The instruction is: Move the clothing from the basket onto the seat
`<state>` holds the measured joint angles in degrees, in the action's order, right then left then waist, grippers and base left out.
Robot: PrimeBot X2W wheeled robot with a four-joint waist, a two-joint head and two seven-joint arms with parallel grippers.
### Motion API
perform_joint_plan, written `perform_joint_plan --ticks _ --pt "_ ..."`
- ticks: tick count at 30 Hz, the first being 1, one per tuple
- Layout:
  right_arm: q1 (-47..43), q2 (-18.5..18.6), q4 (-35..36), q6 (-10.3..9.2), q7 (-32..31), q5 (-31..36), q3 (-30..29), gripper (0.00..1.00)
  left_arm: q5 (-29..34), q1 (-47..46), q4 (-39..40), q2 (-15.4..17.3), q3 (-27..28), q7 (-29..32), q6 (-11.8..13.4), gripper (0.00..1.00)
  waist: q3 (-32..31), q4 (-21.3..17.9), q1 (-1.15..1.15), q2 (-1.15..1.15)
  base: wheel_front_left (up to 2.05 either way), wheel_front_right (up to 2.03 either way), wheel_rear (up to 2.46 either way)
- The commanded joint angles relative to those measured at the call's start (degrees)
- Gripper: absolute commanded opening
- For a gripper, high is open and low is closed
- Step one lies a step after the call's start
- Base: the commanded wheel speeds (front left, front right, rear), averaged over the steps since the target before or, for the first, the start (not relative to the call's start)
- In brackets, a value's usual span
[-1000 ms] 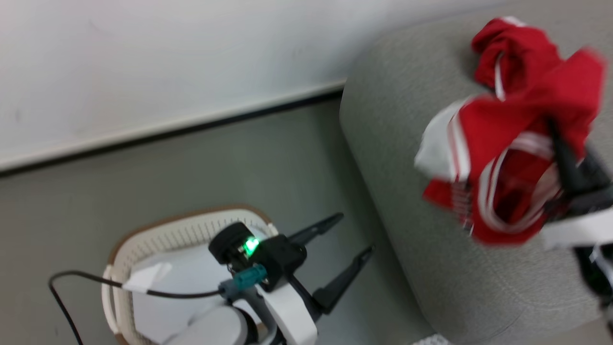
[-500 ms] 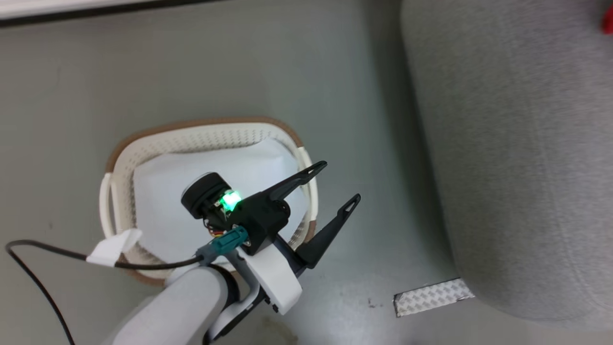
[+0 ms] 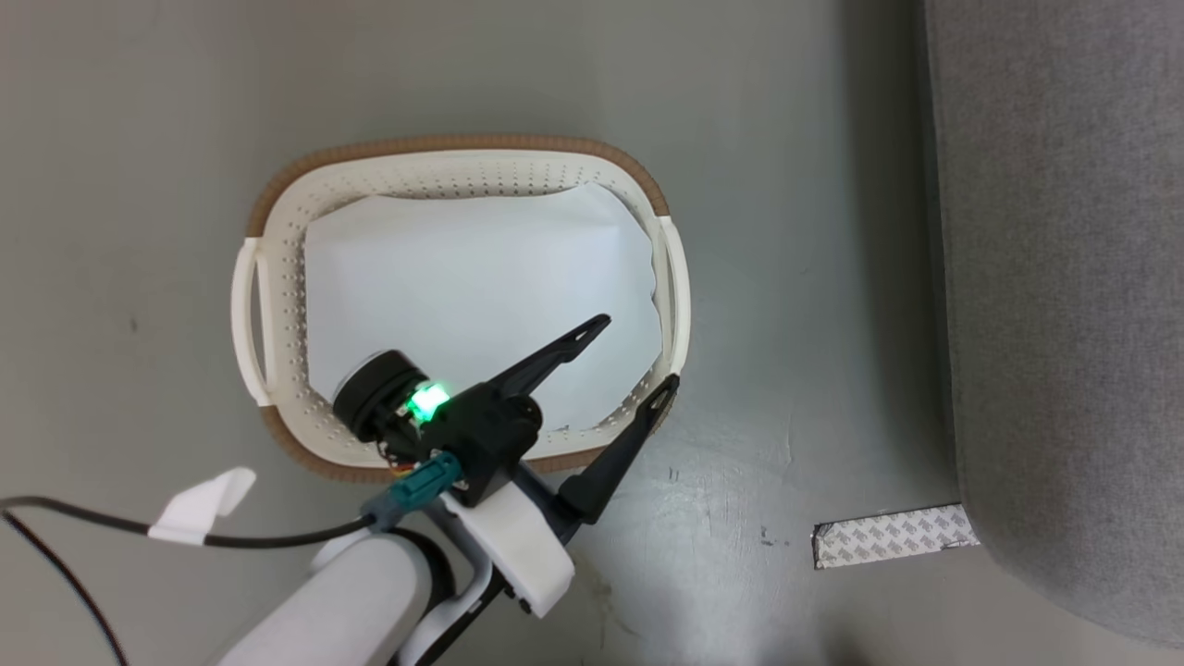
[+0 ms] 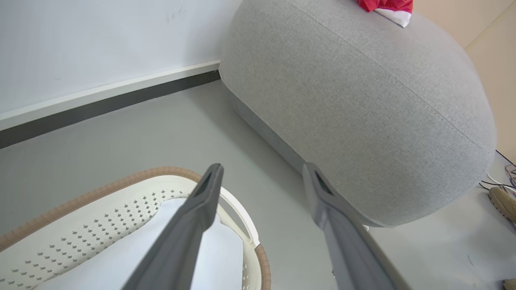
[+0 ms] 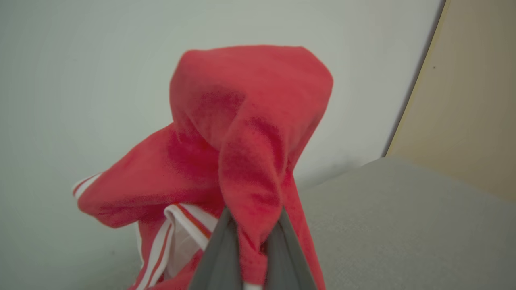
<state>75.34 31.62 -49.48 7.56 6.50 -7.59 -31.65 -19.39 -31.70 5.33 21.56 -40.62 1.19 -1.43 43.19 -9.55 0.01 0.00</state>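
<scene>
The left tool (image 3: 636, 351) is hovering spread wide over the basket (image 3: 444, 148) holding a white sheet (image 3: 481, 277). The right tool (image 5: 254, 215) is pinching red clothing (image 5: 250, 121) over the sofa (image 5: 403, 225).

Head camera looks straight down: basket (image 3: 462, 165) mid-frame, seat (image 3: 1064, 277) edge at right. Left wrist camera low over basket rim, facing seat and wall (image 4: 100, 48); basket, seat shared with head view. Right wrist camera close against clothing (image 5: 250, 121), seat behind.

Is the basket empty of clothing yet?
Yes, as far as shows: the basket holds a flat white sheet, nothing red on it. Beneath the sheet, cannot tell.
</scene>
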Motion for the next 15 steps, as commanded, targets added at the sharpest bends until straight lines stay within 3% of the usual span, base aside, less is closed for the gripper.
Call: perform_joint_plan --ticks 1,9,10,12,13,15 --pt "-1.8 -1.0 -1.6 -0.15 0.7 1.6 -1.4 0.00 -0.1 0.7 0.3 0.7 0.2 0.1 0.3 1.00 0.5 0.1 -0.01 0.00 0.00 0.00 0.00" --pt "-6.4 -7.0 -9.6 -0.15 5.9 9.9 -8.7 0.00 -0.5 1.6 1.1 2.2 1.4 -0.5 1.8 1.00 0.0 -0.4 -0.01 0.00 0.00 0.00 0.00" --pt "-6.6 -7.5 -10.0 -0.15 6.4 10.6 -8.7 0.15 -0.6 1.7 1.2 2.2 1.6 -0.4 2.0 1.00 -0.3 -0.5 -0.01 0.00 0.00 0.00 0.00" --pt "-7.0 -8.0 -10.4 -0.15 7.3 11.2 -8.5 0.86 -0.7 1.9 1.1 2.3 1.7 -0.7 2.1 1.00 -1.2 -0.8 -0.01 0.00 0.00 0.00 0.00" --pt "-7.4 -8.2 -10.5 -0.15 7.5 11.6 -8.2 1.00 -0.8 2.0 0.9 2.3 1.8 -1.0 2.2 1.00 -1.7 -0.9 -0.01 0.00 0.00 0.00 0.00" --pt "-7.8 -8.5 -10.6 -0.15 7.9 12.1 -7.2 1.00 -1.2 2.3 0.5 2.4 2.1 -1.4 2.5 1.00 -2.7 -1.3 -0.01 0.00 0.00 0.00 0.00"
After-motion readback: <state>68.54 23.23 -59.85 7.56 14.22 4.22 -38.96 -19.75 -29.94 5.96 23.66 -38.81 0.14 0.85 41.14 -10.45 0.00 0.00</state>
